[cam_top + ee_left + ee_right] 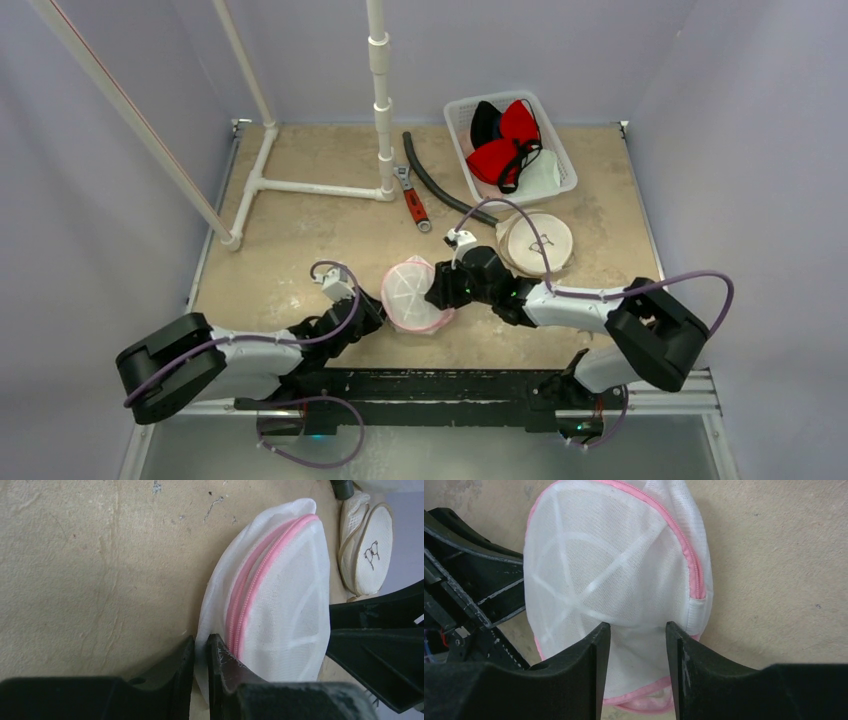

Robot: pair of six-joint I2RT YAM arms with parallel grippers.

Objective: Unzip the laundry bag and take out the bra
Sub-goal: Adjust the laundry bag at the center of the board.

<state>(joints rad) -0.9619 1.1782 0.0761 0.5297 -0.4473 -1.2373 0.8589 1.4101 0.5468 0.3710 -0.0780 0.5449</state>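
Left end effector (200, 655) and right end effector (638, 645) flanking the laundry bag (413, 294)

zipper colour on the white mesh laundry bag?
Pink, on the white mesh laundry bag; its zipper shows best in the left wrist view.

lab test cell | plain grey walls (90, 200) | white PVC pipe frame (310, 186) | bench-bolted arms

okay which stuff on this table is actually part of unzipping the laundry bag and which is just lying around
Job: laundry bag, its pink zipper, left gripper, right gripper.

Lying about: basket of red and black bras, beige bag, wrench, black hose, white pipe frame.
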